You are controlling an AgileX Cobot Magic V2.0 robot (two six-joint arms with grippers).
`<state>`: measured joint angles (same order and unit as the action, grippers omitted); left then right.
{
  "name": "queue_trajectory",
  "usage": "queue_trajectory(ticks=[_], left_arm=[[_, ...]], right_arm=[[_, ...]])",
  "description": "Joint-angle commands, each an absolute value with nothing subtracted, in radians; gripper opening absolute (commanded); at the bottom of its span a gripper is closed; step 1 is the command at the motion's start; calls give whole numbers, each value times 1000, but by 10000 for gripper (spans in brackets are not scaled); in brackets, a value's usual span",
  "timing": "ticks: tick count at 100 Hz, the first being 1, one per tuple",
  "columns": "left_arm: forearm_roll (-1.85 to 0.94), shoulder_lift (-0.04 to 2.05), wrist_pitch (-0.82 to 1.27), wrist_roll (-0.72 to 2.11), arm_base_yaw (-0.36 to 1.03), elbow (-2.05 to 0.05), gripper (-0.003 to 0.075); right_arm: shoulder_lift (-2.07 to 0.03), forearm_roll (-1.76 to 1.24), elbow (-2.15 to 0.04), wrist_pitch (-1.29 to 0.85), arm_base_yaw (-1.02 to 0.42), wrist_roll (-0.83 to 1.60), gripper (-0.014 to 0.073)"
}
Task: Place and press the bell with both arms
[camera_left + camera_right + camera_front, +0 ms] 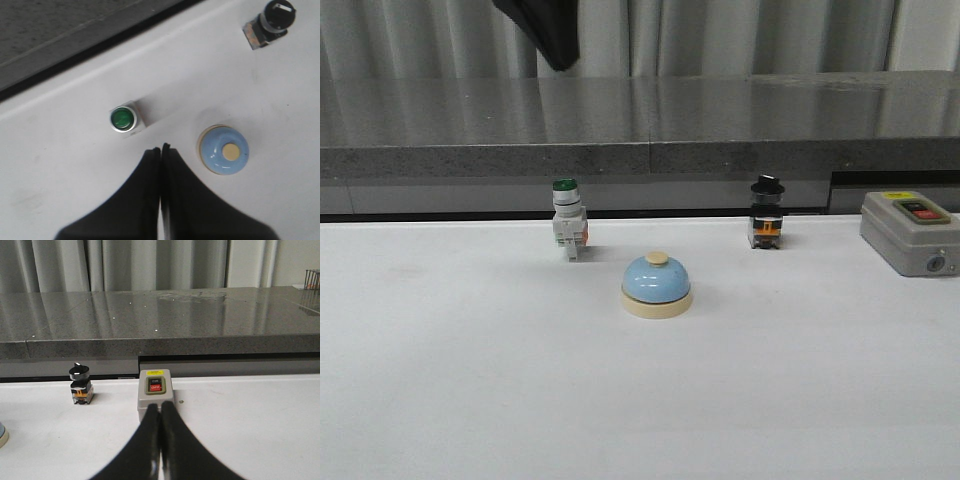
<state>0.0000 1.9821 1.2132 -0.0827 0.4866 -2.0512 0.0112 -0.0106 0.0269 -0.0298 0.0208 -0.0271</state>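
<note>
Bell (656, 285) sits on white table (470, 380) before grey counter (640, 115).

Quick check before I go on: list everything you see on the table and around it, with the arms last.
bell: one, light-blue dome, cream base and button, table centre, standing free.
green switch: one, white body, green cap, behind and left of the bell.
black switch: one, black knob, behind and right of the bell.
switch box: one, grey, red and dark buttons, table's right edge.
table: one, white.
counter: one, dark grey stone, behind the table.
curtain: grey, at the back.
left gripper: black, fingers together, above the table beside the bell.
right gripper: black, fingers together, before the switch box.
</note>
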Motion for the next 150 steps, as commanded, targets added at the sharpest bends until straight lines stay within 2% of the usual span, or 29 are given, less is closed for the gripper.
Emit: queue_trajectory(ticks=[1, 42, 67, 150], left_arm=[[0, 1891, 1204, -97, 445, -2081, -20], [-6, 1750, 1220, -97, 193, -2058, -20], [-6, 1655, 1204, -97, 83, -1957, -20], [-11, 1060, 818, -97, 53, -1200, -20]], right_arm=[[24, 0, 11, 51, 25, -24, -60], [24, 0, 11, 51, 25, -24, -60], [24, 0, 11, 51, 25, -24, -60], [24, 0, 11, 51, 25, -24, -60]])
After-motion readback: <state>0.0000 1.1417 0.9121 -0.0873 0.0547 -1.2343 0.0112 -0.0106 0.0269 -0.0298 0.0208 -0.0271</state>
